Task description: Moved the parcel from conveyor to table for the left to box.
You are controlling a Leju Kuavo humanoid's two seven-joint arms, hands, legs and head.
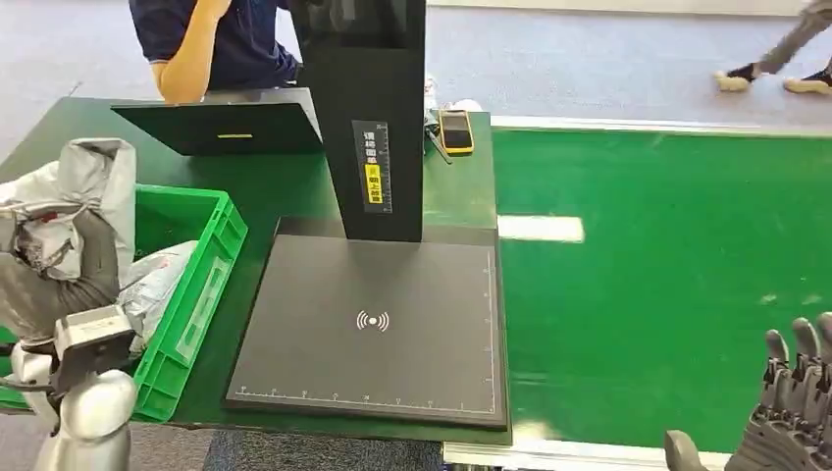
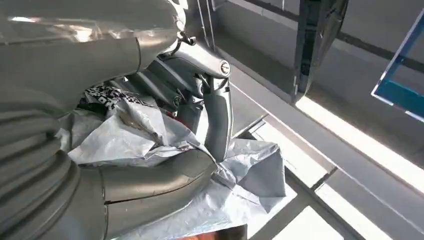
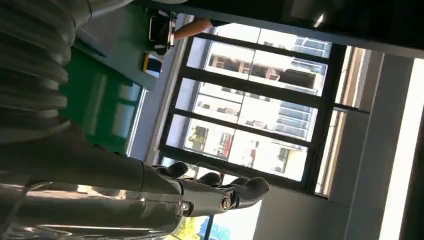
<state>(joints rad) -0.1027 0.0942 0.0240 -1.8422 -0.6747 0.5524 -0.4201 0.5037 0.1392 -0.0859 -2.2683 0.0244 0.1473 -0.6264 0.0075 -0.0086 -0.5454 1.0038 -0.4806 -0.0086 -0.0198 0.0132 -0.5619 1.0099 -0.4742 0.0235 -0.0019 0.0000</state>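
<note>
One parcel point(image 1: 93, 172), a crumpled grey plastic mailer with a printed label, sits in the left hand point(image 1: 69, 250), fingers point(image 2: 220, 117) wrapped around its slack film, raised over the green crate point(image 1: 201, 285); likely carried there for boxing. Another grey bag point(image 1: 157, 280) lies inside the ribbed plastic crate. Beside it, a matte black scanner pad point(image 1: 373, 329) with upright post point(image 1: 378, 118). Right hand point(image 1: 790, 392) hangs empty over the green conveyor point(image 1: 667, 275), fingers loosely apart.
</note>
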